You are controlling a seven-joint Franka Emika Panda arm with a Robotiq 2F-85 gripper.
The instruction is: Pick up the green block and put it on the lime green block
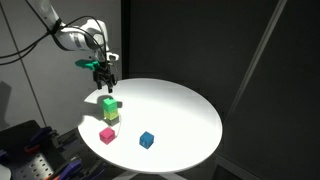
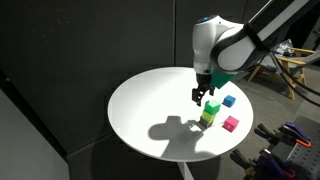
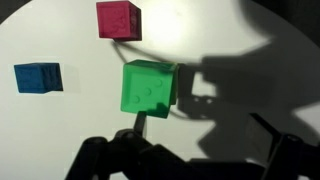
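The black two-fingered Robotiq gripper (image 1: pixel 104 80) is seen hanging above the round white table (image 1: pixel 180 110), and its fingers are spread apart with nothing held between them. This is borne out in the wrist view, where the dark fingers (image 3: pixel 110 152) are set wide at the bottom edge and only bare tabletop (image 3: pixel 60 130) lies in the gap. Directly under the gripper (image 2: pixel 203 98), and clear of the fingertips, the small saturated green cube (image 1: pixel 108 103) is found sitting on top of the pale yellowish lime green cube (image 1: pixel 112 117). The two are stacked one on the other in both exterior views, green (image 2: pixel 211 108) above and lime (image 2: pixel 207 121) below. From the wrist, the green cube (image 3: pixel 149 88) is viewed from above, just ahead of the open fingers, its top face turned to the camera; the lime cube beneath it is hidden there. Further ahead of the gripper (image 3: pixel 195 160), a small magenta cube (image 3: pixel 118 18) is seen near the top edge, and off to one side a small blue cube (image 3: pixel 38 77) is placed on its own, both well apart from the stack. In the exterior views the magenta cube (image 1: pixel 107 135) and the blue cube (image 1: pixel 147 140) are set on the table beside the stack, neither touching it. A heavy shadow of the gripper (image 3: pixel 230 90) is thrown across the tabletop next to the green cube. The white arm (image 2: pixel 225 45) is angled down over the stack.
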